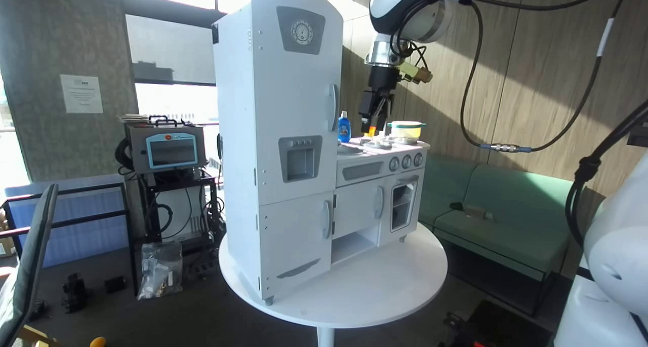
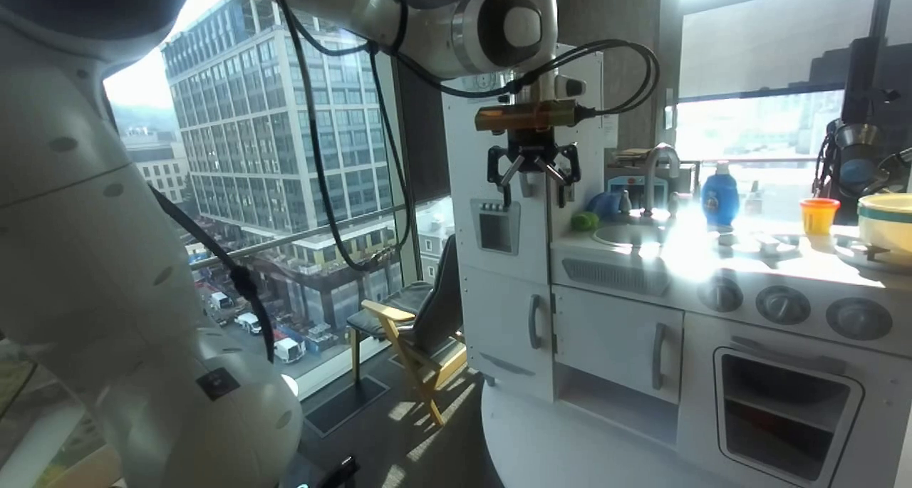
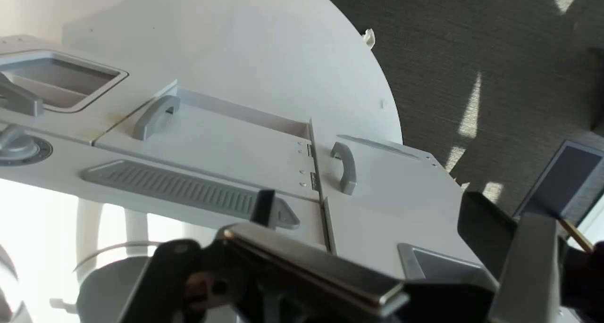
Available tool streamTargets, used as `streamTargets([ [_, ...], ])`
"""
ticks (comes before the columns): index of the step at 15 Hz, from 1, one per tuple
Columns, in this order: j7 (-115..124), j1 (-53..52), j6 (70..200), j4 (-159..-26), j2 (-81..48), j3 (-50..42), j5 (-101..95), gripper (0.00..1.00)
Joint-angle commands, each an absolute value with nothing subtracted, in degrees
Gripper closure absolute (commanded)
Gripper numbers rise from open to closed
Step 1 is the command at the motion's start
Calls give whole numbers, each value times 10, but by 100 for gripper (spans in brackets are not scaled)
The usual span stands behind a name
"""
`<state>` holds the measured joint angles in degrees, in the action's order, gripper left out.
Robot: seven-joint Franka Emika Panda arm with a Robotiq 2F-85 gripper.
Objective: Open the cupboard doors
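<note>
A white toy kitchen stands on a round table. Its middle cupboard door [image 1: 356, 210] is shut, with a grey handle [image 2: 657, 356]; the door also shows in the wrist view [image 3: 226, 144]. The tall cabinet's lower door [image 1: 293, 235] is shut and carries a grey handle [image 3: 347, 167]. Its upper door [image 1: 298, 99] appears shut, its edge slightly proud in the wrist view. The oven door [image 2: 784, 409] is shut. My gripper [image 2: 534, 192] is open and empty, pointing down above counter height near the tall cabinet. It touches no handle; its fingers also show in the wrist view [image 3: 375, 214].
On the counter are a blue bottle [image 2: 719, 197], an orange cup [image 2: 819, 216], a pot [image 1: 406, 130], a faucet [image 2: 664, 157] and a green item [image 2: 584, 221]. The round table [image 1: 395, 286] extends in front of the doors. A chair [image 2: 434, 296] stands beside it.
</note>
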<state>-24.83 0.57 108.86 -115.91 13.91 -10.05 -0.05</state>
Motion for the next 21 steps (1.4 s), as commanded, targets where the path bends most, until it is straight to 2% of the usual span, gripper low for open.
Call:
streamTargets([
  [1, -355, 1, 1090, -1101, 123, -101, 31, 0],
  [7, -516, -4, 1095, -1081, 132, -111, 114, 0],
  [15, -557, -1, 1196, -1097, 104, -99, 252, 0],
  [21, -601, 0, 1144, -1119, 125, -102, 259, 0],
])
